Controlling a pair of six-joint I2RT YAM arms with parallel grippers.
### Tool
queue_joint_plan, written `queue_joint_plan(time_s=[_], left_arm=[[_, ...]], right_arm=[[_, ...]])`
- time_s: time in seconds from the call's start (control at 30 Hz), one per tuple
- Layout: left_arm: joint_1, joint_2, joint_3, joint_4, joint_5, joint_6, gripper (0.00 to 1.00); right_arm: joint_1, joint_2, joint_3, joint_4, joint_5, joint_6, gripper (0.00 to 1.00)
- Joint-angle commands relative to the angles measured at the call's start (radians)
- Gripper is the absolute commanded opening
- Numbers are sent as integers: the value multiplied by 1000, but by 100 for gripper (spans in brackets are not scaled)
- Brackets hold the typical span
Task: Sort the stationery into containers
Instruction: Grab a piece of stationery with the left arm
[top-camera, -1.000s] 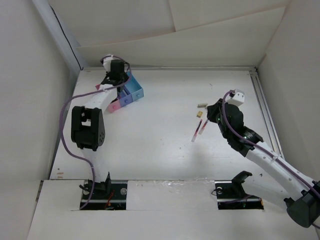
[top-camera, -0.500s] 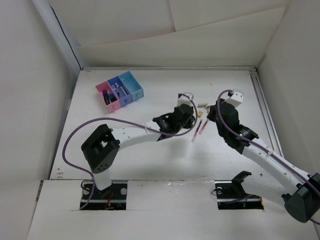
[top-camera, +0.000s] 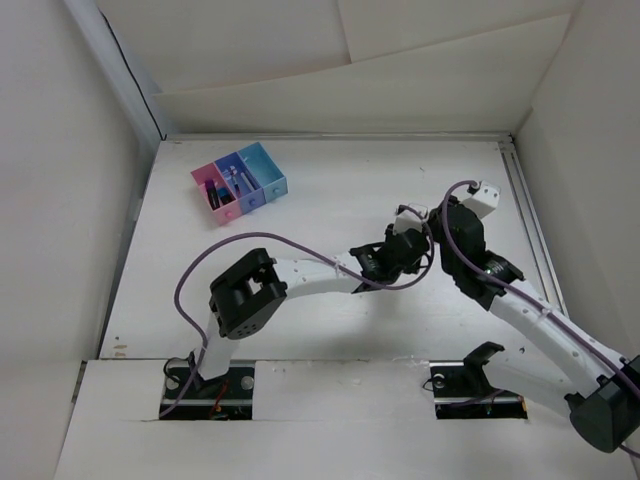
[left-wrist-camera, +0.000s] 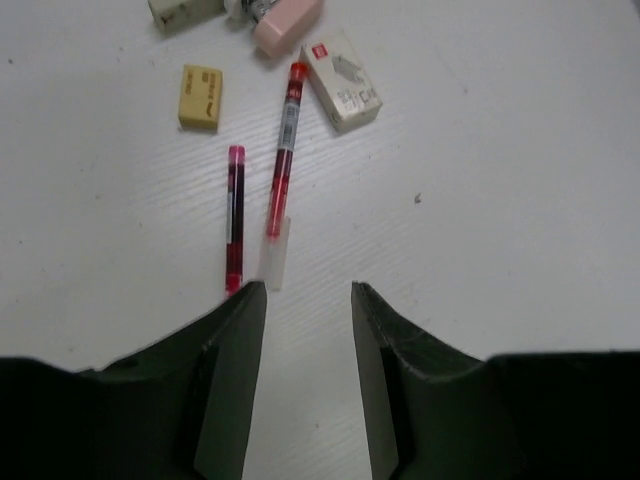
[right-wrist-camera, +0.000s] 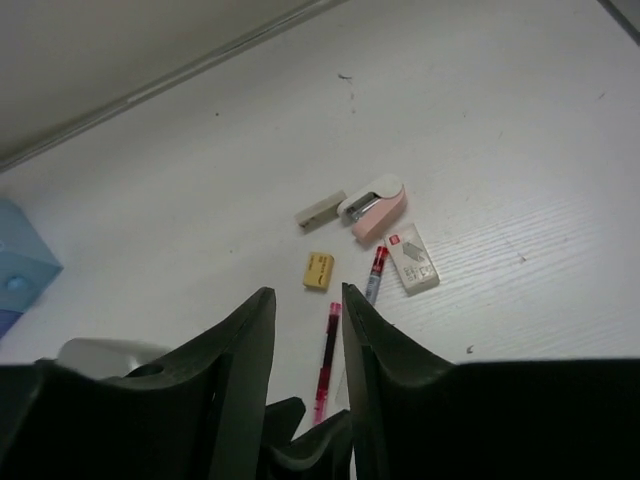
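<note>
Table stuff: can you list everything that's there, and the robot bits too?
pens: two, red-pink, side by side just ahead of the left gripper
clear piece: one, see-through, at the near end of the longer pen
yellow eraser: one, yellow, beyond the shorter pen
small box: one, white, beside the longer pen's far tip
stapler: one, pink and white, far end of the group
pale block: one, greyish-white, next to the stapler
containers: three joined, pink, purple-blue, light blue, far left corner
table: one, white
left gripper: dark, open, over the pens
right gripper: dark, open, above the group
</note>
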Motion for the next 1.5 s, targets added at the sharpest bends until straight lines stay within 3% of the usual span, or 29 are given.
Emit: queue_joint_plan(time_s=[0.0,0.37,0.47,0.6,0.63,0.7,0.83,1.33,1.4,1.47], left_arm=[[19,48,63,-10,24,57,36],[71,131,95,42,99,92,35],[87,140,95,54,82,83,33],[130,160,104,45,106,64,30],[130,160,104,54,106,64,30],[139,174,117,54,106,75,30],[139,226,190,24,116,96,30],[148,326,298,-32,82,130,28],[148,326,298,-41,73,130,27],[148,337,307,-41,73,130,19]], right_arm=[[-15,-36,9,76,-37,22,39],[-172,-66,0,38,-142,76,47],[-219,-86,-9,28,-195,85,41],[-250,-96,-9,28,-251,85,24],[-264,-105,-18,28,-251,85,16],[-264,-105,-18,28,-265,85,11],[-273,-114,-18,38,-285,85,11],[-273,-103,-18,56,-329,67,29],[-273,-112,-18,56,-329,67,29],[-273,-112,-18,56,-329,67,29]])
